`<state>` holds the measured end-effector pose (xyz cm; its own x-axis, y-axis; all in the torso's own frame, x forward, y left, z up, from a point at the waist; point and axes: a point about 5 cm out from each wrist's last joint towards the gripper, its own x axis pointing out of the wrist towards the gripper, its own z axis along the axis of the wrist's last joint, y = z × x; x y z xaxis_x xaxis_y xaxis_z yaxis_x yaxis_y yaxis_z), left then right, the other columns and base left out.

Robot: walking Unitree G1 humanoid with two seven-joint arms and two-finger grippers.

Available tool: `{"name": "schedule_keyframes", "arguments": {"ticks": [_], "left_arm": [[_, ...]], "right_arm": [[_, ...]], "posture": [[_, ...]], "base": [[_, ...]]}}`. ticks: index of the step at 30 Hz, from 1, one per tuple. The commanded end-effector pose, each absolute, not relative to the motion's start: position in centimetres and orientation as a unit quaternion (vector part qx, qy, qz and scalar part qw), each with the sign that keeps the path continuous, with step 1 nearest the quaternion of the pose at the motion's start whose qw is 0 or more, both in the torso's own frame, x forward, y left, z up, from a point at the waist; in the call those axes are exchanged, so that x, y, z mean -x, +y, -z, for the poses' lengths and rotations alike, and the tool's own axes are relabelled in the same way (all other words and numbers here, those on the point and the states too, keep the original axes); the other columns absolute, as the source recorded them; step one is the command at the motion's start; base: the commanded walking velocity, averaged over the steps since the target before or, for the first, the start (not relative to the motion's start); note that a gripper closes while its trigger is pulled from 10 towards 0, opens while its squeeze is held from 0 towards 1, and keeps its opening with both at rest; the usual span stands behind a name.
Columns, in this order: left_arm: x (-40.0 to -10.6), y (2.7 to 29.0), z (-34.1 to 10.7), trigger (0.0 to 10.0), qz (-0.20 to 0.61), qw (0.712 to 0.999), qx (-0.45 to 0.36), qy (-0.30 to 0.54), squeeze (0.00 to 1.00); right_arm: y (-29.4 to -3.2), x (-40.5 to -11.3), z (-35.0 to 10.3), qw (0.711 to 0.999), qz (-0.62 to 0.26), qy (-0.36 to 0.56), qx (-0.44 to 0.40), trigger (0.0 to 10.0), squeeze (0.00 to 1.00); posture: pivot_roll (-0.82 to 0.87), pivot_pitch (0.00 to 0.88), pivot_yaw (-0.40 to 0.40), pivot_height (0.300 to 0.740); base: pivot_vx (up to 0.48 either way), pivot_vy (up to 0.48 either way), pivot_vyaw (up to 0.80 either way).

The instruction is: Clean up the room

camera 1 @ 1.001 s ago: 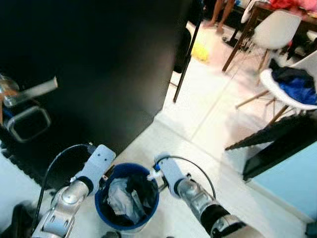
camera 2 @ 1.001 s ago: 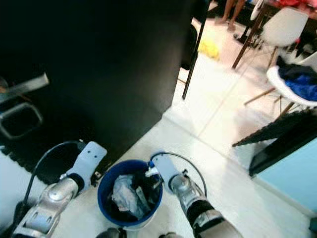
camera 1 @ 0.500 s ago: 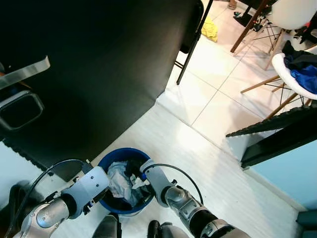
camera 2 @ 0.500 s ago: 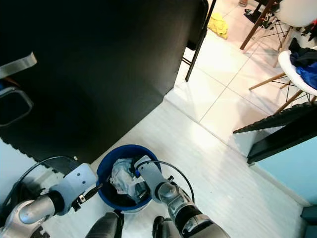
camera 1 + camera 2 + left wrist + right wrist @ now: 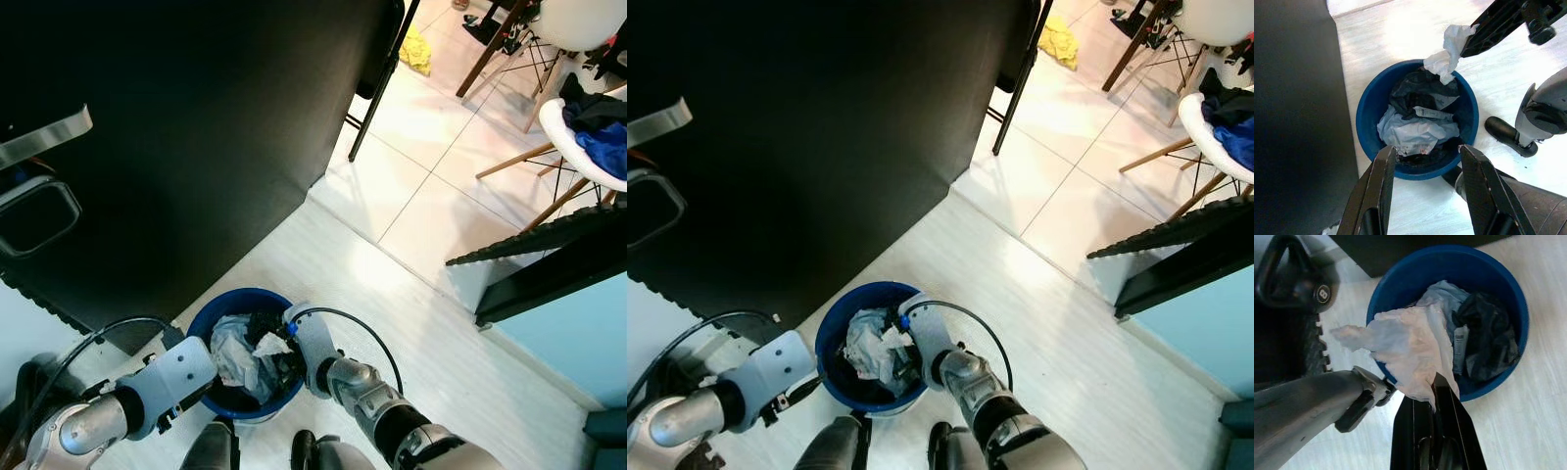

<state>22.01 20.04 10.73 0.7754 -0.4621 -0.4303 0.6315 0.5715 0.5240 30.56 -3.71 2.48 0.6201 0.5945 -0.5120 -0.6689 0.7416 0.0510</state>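
Change since earlier: right end effector (image 5: 1474, 41) sits a bit further over the bin's rim vs half a sec ago; head cam barely shifted; a sec ago both arms were raised beside the bin.
Bin: blue round wastebasket (image 5: 217, 313) on pale wood floor (image 5: 411, 323), just in front of robot's feet, beside a black wall panel (image 5: 196, 127). Already holds grey plastic and black bag scraps.
Right end effector: fingers pinched together on crumpled white tissue (image 5: 1447, 54), held over the bin's edge, prob so it falls inside when let go.
Left end effector (image 5: 1425, 188): fingers apart, gripping nothing, hovering by bin's near side, likely to steady it.
Background: white chair w/ blue clothes (image 5: 598, 147), yellow cloth (image 5: 416, 51) on tiles.
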Motion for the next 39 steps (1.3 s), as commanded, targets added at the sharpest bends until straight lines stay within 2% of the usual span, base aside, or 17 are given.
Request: {"name": "schedule_keyframes", "arguments": {"ticks": [1,14,15,16,17,18,21,22,35,36,37,38,39], "left_arm": [[-21.3,20.0,-10.1,10.0,0.327,0.870,-0.340,0.143,0.00],[-21.3,20.0,-10.0,10.0,0.333,0.867,-0.340,0.145,0.00],[-21.3,20.0,-10.0,10.0,0.333,0.867,-0.341,0.146,0.00],[-21.3,20.0,-10.0,10.0,0.333,0.867,-0.341,0.147,0.00],[-21.3,20.0,-10.0,10.0,0.333,0.867,-0.341,0.148,0.00],[-21.3,20.0,-10.0,10.0,0.333,0.867,-0.340,0.148,0.00],[-21.3,20.0,-10.0,10.0,0.333,0.867,-0.341,0.148,0.00],[-21.4,20.0,-10.0,10.0,0.333,0.867,-0.341,0.148,0.00],[-22.3,19.9,-9.8,10.0,0.328,0.869,-0.342,0.142,0.00],[-22.6,19.8,-9.8,10.0,0.323,0.874,-0.336,0.140,0.00],[-23.2,19.3,-9.7,10.0,0.298,0.894,-0.307,0.133,0.00],[-23.2,19.3,-9.7,10.0,0.298,0.894,-0.307,0.133,0.00],[-24.0,18.8,-9.5,10.0,0.252,0.926,-0.249,0.127,0.00]], "right_arm": [[0.2,-29.2,-2.7,0.881,-0.395,0.258,0.035,10.0,0.00],[2.7,-29.4,-4.7,0.875,-0.431,0.220,-0.001,10.0,0.00],[2.8,-29.4,-4.8,0.874,-0.434,0.218,-0.003,10.0,0.04],[2.9,-29.4,-4.9,0.873,-0.437,0.217,-0.004,10.0,0.33],[2.9,-29.4,-4.9,0.872,-0.440,0.216,-0.006,10.0,0.33],[2.9,-29.4,-5.0,0.871,-0.440,0.216,-0.007,10.0,1.00],[2.9,-29.5,-5.0,0.873,-0.438,0.214,-0.007,10.0,0.98],[2.9,-29.5,-5.0,0.875,-0.435,0.212,-0.005,10.0,0.00],[1.3,-30.4,-5.0,0.895,-0.402,0.195,0.013,10.0,0.00],[0.7,-30.7,-5.0,0.902,-0.389,0.187,0.023,10.0,0.00],[-0.5,-31.3,-5.0,0.916,-0.358,0.180,0.029,10.0,0.00],[-0.5,-31.3,-5.0,0.916,-0.358,0.180,0.029,10.0,0.00],[-2.3,-32.2,-5.1,0.935,-0.306,0.179,0.020,10.0,0.00]], "posture": [[0.20,0.394,-0.175,0.740],[0.20,0.394,-0.174,0.740],[0.20,0.394,-0.174,0.740],[0.20,0.393,-0.175,0.740],[0.20,0.393,-0.175,0.740],[0.20,0.392,-0.174,0.740],[0.20,0.390,-0.175,0.740],[0.20,0.388,-0.173,0.740],[0.18,0.347,-0.160,0.740],[0.18,0.347,-0.160,0.740],[0.16,0.294,-0.146,0.740],[0.16,0.294,-0.146,0.740],[0.14,0.252,-0.131,0.740]], "base": [[0.000,0.000,0.00],[0.000,0.000,0.00],[0.000,0.000,0.00],[0.000,0.000,0.00],[0.000,0.000,0.00],[0.000,0.000,0.00],[0.000,0.000,0.00],[0.000,0.000,0.00],[0.000,0.000,0.00],[0.000,0.000,0.00],[0.000,0.000,0.00],[0.000,0.000,0.00],[0.000,0.000,0.00]]}}
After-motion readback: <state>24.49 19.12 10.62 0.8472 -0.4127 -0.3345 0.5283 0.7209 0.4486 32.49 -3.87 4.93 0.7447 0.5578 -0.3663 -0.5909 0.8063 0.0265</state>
